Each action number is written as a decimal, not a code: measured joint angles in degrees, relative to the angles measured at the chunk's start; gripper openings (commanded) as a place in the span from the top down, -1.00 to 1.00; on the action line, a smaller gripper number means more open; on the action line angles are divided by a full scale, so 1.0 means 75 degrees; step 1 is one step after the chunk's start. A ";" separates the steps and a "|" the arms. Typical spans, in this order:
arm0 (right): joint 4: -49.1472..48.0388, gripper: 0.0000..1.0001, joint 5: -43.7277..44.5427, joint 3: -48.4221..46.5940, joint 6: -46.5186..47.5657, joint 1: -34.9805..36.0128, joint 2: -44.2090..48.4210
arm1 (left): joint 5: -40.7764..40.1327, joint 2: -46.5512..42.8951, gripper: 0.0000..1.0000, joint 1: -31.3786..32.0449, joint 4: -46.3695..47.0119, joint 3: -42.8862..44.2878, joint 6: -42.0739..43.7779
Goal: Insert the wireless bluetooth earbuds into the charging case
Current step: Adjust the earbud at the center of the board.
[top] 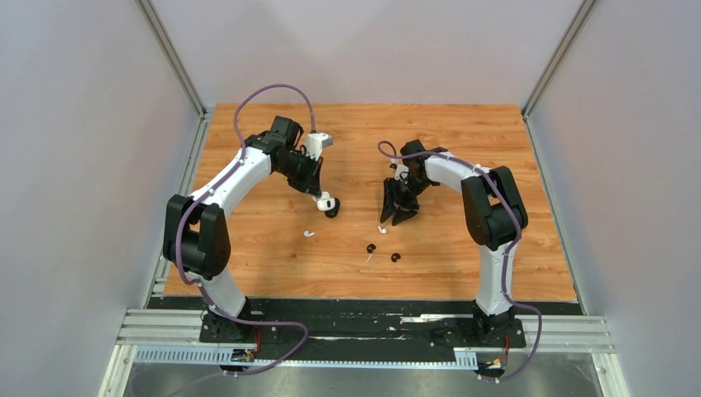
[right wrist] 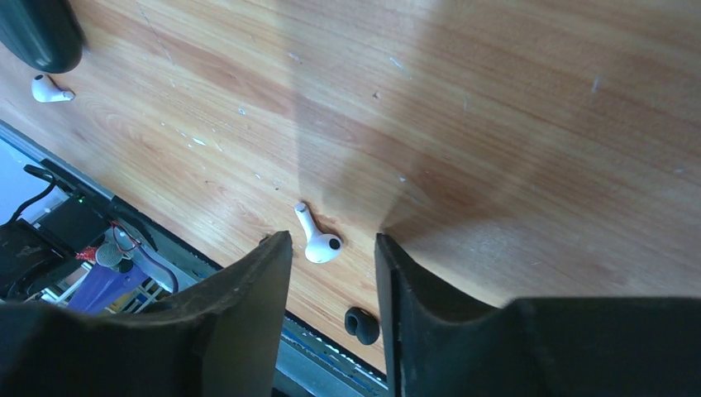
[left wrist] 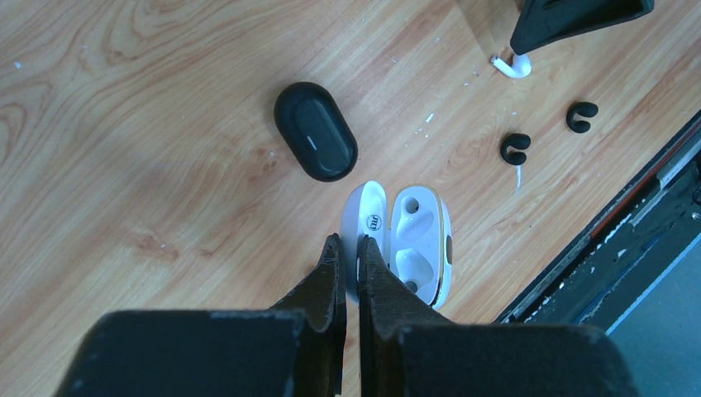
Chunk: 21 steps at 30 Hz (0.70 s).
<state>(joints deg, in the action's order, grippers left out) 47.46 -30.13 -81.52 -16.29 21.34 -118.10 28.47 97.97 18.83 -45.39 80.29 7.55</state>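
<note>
My left gripper point(left wrist: 349, 244) is shut on the raised lid of an open white charging case point(left wrist: 417, 240), whose two sockets are empty. A closed black case point(left wrist: 316, 131) lies just beyond it. My right gripper point(right wrist: 332, 240) hangs open over a white earbud point(right wrist: 317, 240) that lies flat on the wood between its fingertips, untouched. A second white earbud point(top: 308, 233) lies to the left, near the cases. Two black earbuds point(top: 370, 248) point(top: 395, 257) rest nearer the front edge. In the top view the left gripper point(top: 325, 198) and right gripper point(top: 393, 219) stand apart at mid-table.
The wooden tabletop point(top: 463, 141) is walled by grey panels on three sides. A black rail point(top: 364, 308) with the arm bases runs along the near edge, close to the black earbuds. Purple cables loop off both arms.
</note>
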 measured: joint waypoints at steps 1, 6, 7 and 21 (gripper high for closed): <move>0.0029 0.04 -0.0003 -0.0041 -0.0003 0.0003 -0.0003 | 0.0000 0.0023 1.00 -0.0012 -0.0006 0.0000 0.0000; 0.0187 0.10 0.0020 -0.0079 -0.0023 0.0079 -0.0003 | 0.0038 0.0038 1.00 -0.0041 0.0000 0.0000 0.0000; 0.0280 0.13 0.0044 -0.0079 -0.0026 0.0119 -0.0003 | 0.0055 0.0038 1.00 -0.0050 0.0000 0.0000 0.0000; 0.0612 0.30 0.0006 0.0178 -0.0085 0.0388 -0.0017 | 0.0201 0.0064 1.00 -0.0154 0.0204 0.0000 -0.0026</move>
<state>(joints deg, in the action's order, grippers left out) 52.05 -30.09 -80.18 -16.93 24.25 -118.24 29.98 98.45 17.67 -43.86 80.29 7.35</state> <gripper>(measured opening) 0.358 0.063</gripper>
